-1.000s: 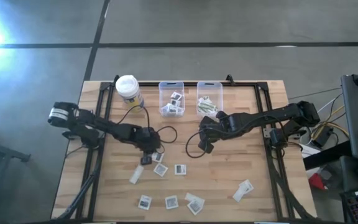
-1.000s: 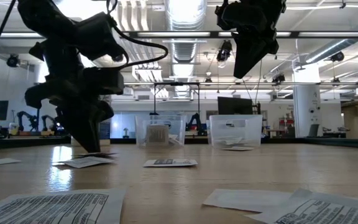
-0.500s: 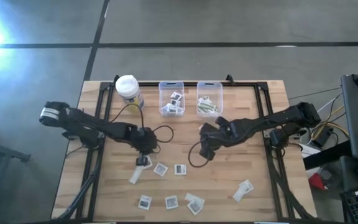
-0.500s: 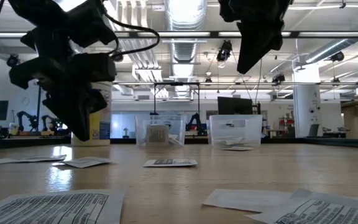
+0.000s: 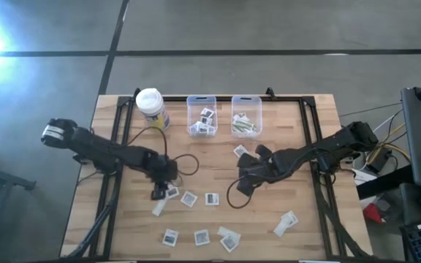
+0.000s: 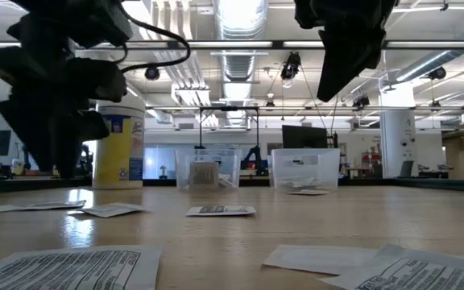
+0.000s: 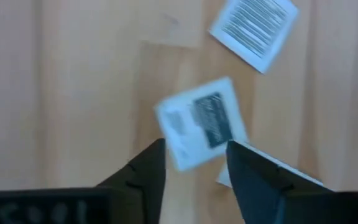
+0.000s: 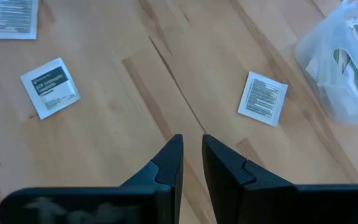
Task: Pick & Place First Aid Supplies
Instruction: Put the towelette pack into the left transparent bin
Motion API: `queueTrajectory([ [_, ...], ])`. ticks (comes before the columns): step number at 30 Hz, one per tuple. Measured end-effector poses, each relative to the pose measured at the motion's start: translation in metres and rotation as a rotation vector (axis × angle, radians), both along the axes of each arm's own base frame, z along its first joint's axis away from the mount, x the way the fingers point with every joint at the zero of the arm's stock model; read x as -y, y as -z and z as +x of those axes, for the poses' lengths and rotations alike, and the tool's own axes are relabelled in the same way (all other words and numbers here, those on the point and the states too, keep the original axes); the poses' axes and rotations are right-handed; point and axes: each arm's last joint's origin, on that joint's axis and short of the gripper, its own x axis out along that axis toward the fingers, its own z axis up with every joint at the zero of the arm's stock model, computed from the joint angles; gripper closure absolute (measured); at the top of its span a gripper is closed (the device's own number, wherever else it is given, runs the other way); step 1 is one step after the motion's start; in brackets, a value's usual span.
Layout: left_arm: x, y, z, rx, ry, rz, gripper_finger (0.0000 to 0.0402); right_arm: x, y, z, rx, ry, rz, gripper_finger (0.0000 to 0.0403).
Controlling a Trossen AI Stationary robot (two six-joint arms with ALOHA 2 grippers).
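The main risk here is a missed or doubled pick: the left gripper [image 5: 164,191] hangs over a spot where a square packet [image 7: 201,121] with a dark printed patch lies just beside a second packet that peeks out under the far finger, so a closing pinch could catch both, or slide the flat paper along the desk [image 5: 298,146] without lifting it. In the left wrist view its fingers [image 7: 143,171] stand well apart with the packet showing in the gap, and nothing is gripped; whether the tips touch the paper I cannot tell. The right gripper [image 5: 245,183] hovers above bare wood near the middle of the desk, its fingers [image 8: 166,163] drawn narrow with only a slim slit between them, holding nothing; it would have to open before it can take the packet [image 8: 263,98] lying near the clear bin [image 5: 246,115] or the other packet [image 8: 50,86] to its other side. The remaining supplies lie scattered along the near edge and mid-desk, well apart from both bins at the far side.
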Motion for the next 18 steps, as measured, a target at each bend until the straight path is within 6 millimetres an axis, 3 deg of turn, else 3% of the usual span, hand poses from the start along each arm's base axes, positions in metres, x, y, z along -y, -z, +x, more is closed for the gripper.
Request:
queueTrajectory([
  [7,0.016,0.005,-0.002,-0.04,-0.06,0.006,0.0196,0.0,0.005,-0.001,0.0,0.004,0.001,0.0346],
  [18,0.019,0.026,0.005,-0.103,-0.071,0.07,0.0193,0.0,0.005,0.0,0.007,0.004,0.003,0.0346],
])
